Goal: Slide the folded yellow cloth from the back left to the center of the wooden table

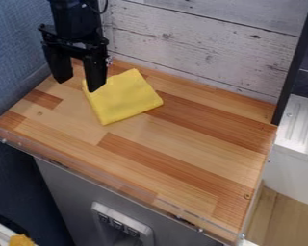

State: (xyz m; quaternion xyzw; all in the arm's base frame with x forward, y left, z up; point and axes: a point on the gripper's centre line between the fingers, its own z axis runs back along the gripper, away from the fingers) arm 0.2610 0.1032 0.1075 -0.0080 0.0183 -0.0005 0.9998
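My black gripper (79, 85) hangs over the back left part of the wooden counter (188, 158), its two fingers apart with nothing between them. A folded yellow cloth (122, 97) lies on the counter just right of the gripper. The right finger overlaps the cloth's upper left edge in the view; whether it touches the cloth I cannot tell.
A whitewashed plank wall (201, 43) stands behind the counter, with a dark upright post (295, 62) at its right end. A blue wall (12, 53) borders the left side. A clear low lip (105, 176) runs along the front edge. A white ridged surface (302, 126) is at right.
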